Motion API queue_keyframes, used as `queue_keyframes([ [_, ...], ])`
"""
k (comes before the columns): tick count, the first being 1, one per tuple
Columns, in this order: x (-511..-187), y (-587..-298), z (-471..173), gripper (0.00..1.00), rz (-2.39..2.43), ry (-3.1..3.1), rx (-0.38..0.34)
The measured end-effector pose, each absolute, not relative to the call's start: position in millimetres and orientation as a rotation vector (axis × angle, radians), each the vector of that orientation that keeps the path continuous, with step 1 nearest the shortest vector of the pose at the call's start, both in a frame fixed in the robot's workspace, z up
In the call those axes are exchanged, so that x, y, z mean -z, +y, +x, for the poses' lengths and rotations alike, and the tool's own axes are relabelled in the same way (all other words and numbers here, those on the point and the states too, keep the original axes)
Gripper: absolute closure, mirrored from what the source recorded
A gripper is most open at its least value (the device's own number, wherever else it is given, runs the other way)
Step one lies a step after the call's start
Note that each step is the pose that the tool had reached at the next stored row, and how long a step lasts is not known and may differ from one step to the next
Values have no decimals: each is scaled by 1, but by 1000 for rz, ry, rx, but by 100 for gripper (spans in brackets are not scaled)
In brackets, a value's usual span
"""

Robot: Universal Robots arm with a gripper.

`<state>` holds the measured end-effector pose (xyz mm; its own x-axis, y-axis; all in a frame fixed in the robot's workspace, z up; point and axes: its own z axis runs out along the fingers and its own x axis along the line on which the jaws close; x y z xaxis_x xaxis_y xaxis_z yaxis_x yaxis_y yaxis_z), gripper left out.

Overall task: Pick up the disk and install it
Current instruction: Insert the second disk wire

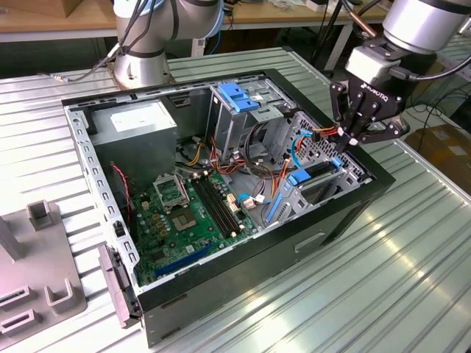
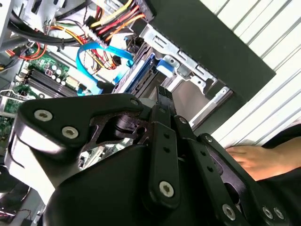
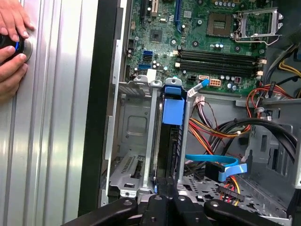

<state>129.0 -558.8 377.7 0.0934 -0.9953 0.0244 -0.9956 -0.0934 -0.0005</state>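
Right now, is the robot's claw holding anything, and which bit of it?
No, it is holding nothing. The gripper sits shut by the upper part of one end of the disk standing in its bay, but whether the two are in contact is hidden.

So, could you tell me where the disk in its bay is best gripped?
Probably by its exposed end edge, across the thin faces, coming straight in from above: the disk stands on edge between the cage walls, leaving little else free.

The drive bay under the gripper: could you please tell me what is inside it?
The disk stands on edge in the drive bay, its blue frame uppermost, below the gripper. Its lower part is hidden between the bay walls.
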Motion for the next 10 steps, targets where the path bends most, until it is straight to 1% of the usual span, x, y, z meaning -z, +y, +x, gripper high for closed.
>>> queue_keyframes([
  [10,-378,-546,135,89,2320,-2094,-29],
])
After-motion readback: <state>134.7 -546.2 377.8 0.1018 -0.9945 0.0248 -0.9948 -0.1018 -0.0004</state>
